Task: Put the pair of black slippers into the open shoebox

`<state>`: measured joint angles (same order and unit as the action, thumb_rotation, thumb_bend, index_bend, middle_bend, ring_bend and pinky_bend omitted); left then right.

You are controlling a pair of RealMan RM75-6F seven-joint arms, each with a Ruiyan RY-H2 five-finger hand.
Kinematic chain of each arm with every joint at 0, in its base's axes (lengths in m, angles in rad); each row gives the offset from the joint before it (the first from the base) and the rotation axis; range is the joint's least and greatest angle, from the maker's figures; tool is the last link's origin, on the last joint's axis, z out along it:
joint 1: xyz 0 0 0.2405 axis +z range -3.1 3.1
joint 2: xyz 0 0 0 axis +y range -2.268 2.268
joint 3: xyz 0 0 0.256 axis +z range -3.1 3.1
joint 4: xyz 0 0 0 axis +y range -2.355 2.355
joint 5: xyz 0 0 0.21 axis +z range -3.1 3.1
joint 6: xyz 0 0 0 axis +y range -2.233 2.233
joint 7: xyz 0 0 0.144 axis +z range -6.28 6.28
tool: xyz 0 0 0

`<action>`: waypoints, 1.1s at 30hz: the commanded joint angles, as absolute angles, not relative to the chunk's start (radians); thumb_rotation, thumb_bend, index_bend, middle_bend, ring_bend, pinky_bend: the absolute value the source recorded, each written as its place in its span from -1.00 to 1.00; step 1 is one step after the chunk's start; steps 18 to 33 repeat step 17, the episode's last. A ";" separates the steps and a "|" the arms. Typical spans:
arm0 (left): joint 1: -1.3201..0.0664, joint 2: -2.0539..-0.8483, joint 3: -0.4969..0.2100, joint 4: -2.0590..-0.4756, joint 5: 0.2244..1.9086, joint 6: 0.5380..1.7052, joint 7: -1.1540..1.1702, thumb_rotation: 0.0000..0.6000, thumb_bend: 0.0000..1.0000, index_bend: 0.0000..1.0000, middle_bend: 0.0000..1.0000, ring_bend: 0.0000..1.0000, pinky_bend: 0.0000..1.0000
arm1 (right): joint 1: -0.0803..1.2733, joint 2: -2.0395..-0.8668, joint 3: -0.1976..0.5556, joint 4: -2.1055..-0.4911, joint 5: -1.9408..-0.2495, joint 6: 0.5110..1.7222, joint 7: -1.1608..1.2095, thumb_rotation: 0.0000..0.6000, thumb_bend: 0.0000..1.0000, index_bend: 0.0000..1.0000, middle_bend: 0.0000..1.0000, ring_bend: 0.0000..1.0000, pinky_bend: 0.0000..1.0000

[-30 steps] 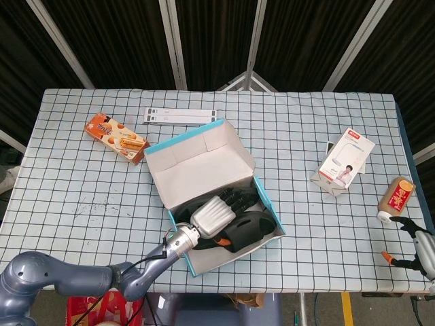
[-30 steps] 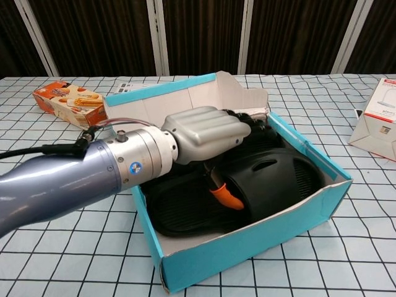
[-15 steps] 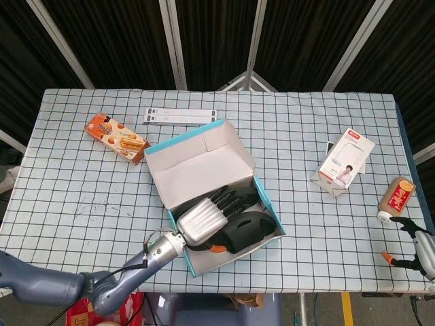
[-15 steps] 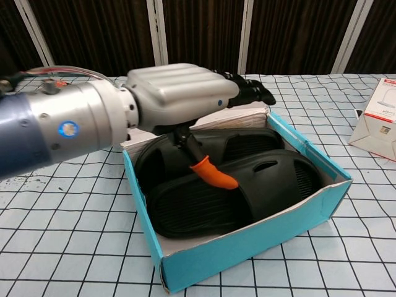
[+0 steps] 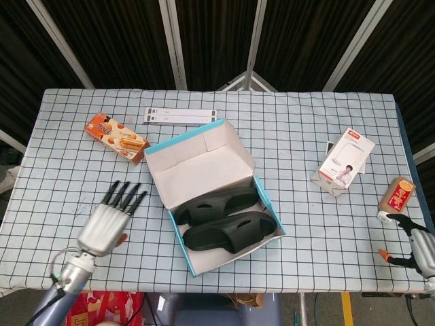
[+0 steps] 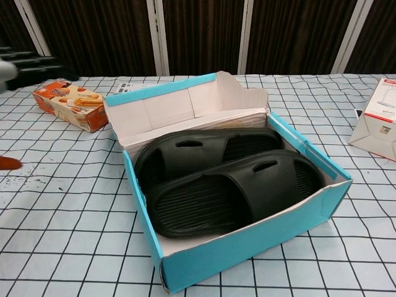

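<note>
We saw both black slippers (image 5: 228, 219) lying side by side inside the open shoebox (image 6: 309, 151); our left robot hand (image 5: 107, 221) hovered empty, fingers spread, and our right robot hand (image 5: 416, 244) likewise.

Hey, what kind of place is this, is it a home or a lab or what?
Most likely a robot test or data-collection lab, not a home: a table with a checked cloth, black curtains on metal frames behind it, and assorted props such as a shoebox and snack box.
</note>
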<state>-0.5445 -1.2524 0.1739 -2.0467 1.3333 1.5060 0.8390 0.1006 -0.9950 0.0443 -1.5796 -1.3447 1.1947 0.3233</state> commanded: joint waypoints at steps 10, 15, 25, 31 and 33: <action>-0.209 -1.296 0.124 -1.485 1.370 1.712 0.250 1.00 -0.57 -1.00 -1.00 -1.00 -0.98 | 0.096 -1.017 0.048 -1.571 -1.398 1.262 0.283 1.00 -0.53 -0.53 -0.57 -0.48 -0.57; -0.182 -1.286 0.101 -1.467 1.388 1.711 0.203 1.00 -0.57 -1.00 -1.00 -1.00 -0.98 | 0.090 -1.042 0.049 -1.532 -1.457 1.324 0.314 1.00 -0.53 -0.53 -0.57 -0.48 -0.57; -0.172 -1.278 0.087 -1.467 1.391 1.711 0.183 1.00 -0.57 -1.00 -1.00 -1.00 -0.98 | 0.091 -1.047 0.045 -1.525 -1.477 1.335 0.309 1.00 -0.53 -0.53 -0.57 -0.47 -0.57; -0.172 -1.278 0.087 -1.467 1.391 1.711 0.183 1.00 -0.57 -1.00 -1.00 -1.00 -0.98 | 0.091 -1.047 0.045 -1.525 -1.477 1.335 0.309 1.00 -0.53 -0.53 -0.57 -0.47 -0.57; -0.172 -1.278 0.087 -1.467 1.391 1.711 0.183 1.00 -0.57 -1.00 -1.00 -1.00 -0.98 | 0.091 -1.047 0.045 -1.525 -1.477 1.335 0.309 1.00 -0.53 -0.53 -0.57 -0.47 -0.57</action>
